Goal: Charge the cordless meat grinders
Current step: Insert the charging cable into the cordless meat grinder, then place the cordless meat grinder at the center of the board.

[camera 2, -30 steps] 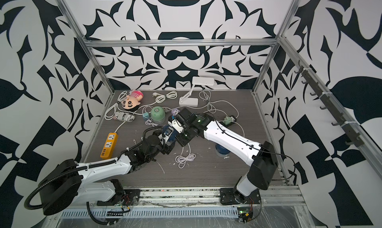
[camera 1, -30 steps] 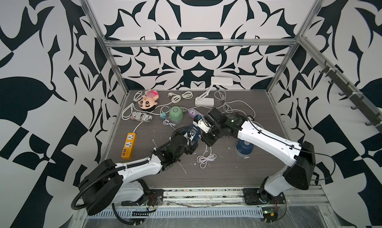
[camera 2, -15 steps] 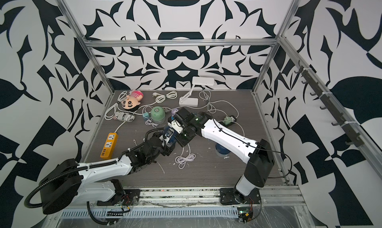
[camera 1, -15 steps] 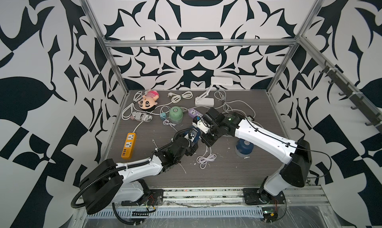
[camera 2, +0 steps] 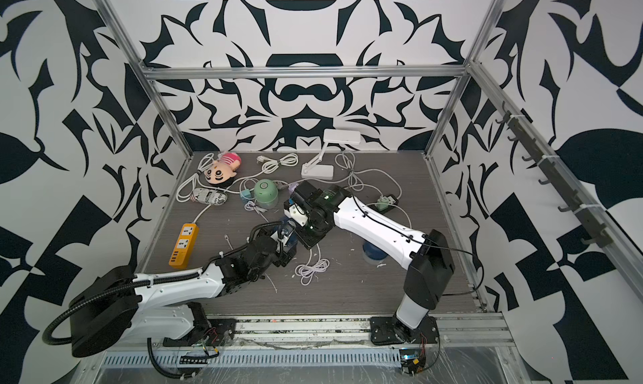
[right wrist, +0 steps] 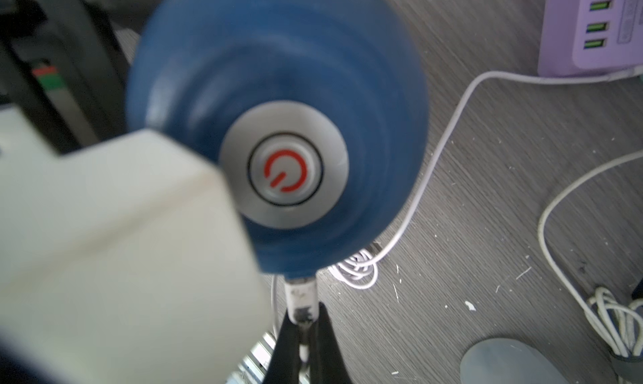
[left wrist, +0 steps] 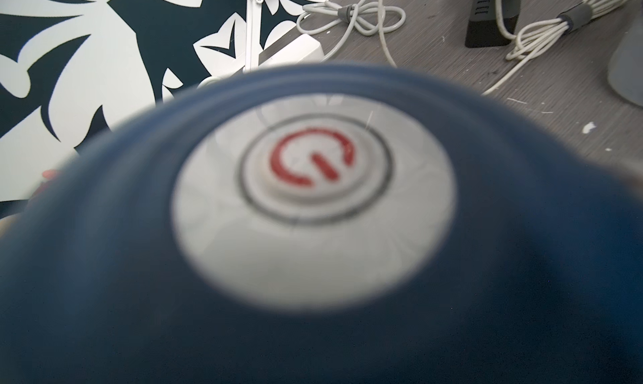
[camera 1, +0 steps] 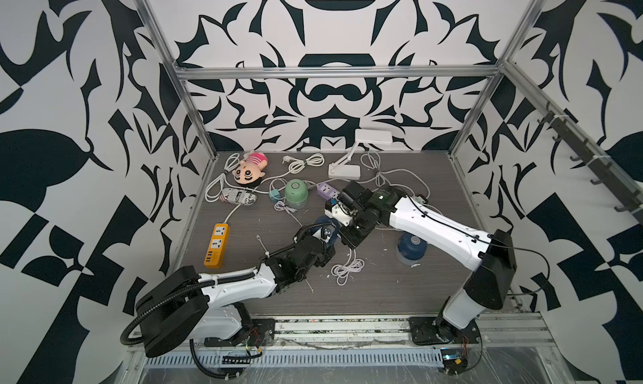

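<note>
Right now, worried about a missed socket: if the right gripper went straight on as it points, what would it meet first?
Probably the navy blue dome-topped grinder held by the left gripper; the white cable plug pinched in the right gripper is at its lower edge; contact unclear.

Middle of the bench (camera 1: 382, 295) is jammed: left arm (camera 1: 243, 284) and right arm (camera 1: 435, 229) meet by a cable coil (camera 1: 347, 269). Cords (camera 1: 306, 162) clutter the back; front edge is open.

Right arm (camera 1: 435, 229) elbow swung slightly inward.
</note>
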Motion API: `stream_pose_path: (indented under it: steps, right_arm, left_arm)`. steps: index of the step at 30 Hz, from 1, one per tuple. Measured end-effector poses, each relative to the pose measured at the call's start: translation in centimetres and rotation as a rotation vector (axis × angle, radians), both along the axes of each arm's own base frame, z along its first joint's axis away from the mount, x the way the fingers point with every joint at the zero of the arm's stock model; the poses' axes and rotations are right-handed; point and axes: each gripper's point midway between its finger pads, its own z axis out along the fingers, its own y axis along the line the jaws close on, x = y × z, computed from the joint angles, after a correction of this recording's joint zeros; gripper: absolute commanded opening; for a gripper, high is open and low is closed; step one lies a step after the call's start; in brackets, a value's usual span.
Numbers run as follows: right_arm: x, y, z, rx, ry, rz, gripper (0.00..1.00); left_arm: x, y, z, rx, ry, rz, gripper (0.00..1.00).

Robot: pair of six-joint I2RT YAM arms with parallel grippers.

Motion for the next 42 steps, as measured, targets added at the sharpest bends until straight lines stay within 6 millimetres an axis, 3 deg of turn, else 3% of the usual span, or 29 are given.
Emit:
stream_pose_path:
  steps: [6, 15, 21, 23, 27, 30, 33, 39, 41, 42]
  right_arm:
    - [1.6, -1.4, 0.1, -0.015, -0.006, -0.055, 0.0]
    - [1.7, -1.2, -0.2, -0.015, 0.004, -0.057, 0.01]
    - [1.8, -0.8, 0.2, 0.014, -0.018, -0.044, 0.2]
    - [2.3, 0.0, 1.0, 0.065, -0.064, -0.03, 0.25]
    - [3.3, 2.0, 5.1, 0.214, -0.214, 0.003, 0.32]
    - [3.3, 2.0, 7.6, 0.276, -0.293, 0.013, 0.34]
    - [3.5, 1.5, 8.7, 0.293, -0.339, 0.0, 0.33]
    - [5.5, 0.4, 7.1, 0.253, -0.348, -0.083, 0.32]
    - [5.9, 0.2, 6.4, 0.238, -0.34, -0.107, 0.32]
    - [6.2, 0.0, 6.0, 0.229, -0.336, -0.121, 0.32]
  left_arm:
    - [-0.5, -0.7, 0.4, -0.029, -0.008, -0.008, 0.28]
    - [0.1, -0.8, -0.2, -0.038, -0.018, 0.035, 0.26]
    - [0.1, -0.6, -0.6, -0.105, -0.025, 0.052, 0.24]
    - [-0.4, -0.9, -0.9, -0.128, -0.016, 0.024, 0.24]
    - [-2.2, -1.6, -3.3, -0.124, 0.031, -0.068, 0.24]
    - [-2.6, -1.7, -4.5, -0.143, 0.047, -0.082, 0.24]
    - [-2.4, -1.7, -5.6, -0.172, 0.056, -0.071, 0.25]
    - [-1.4, -2.3, -6.6, -0.263, 0.047, -0.042, 0.29]
    - [-1.0, -2.4, -6.7, -0.303, 0.037, -0.03, 0.38]
    - [-0.9, -2.3, -6.8, -0.323, 0.031, -0.023, 0.49]
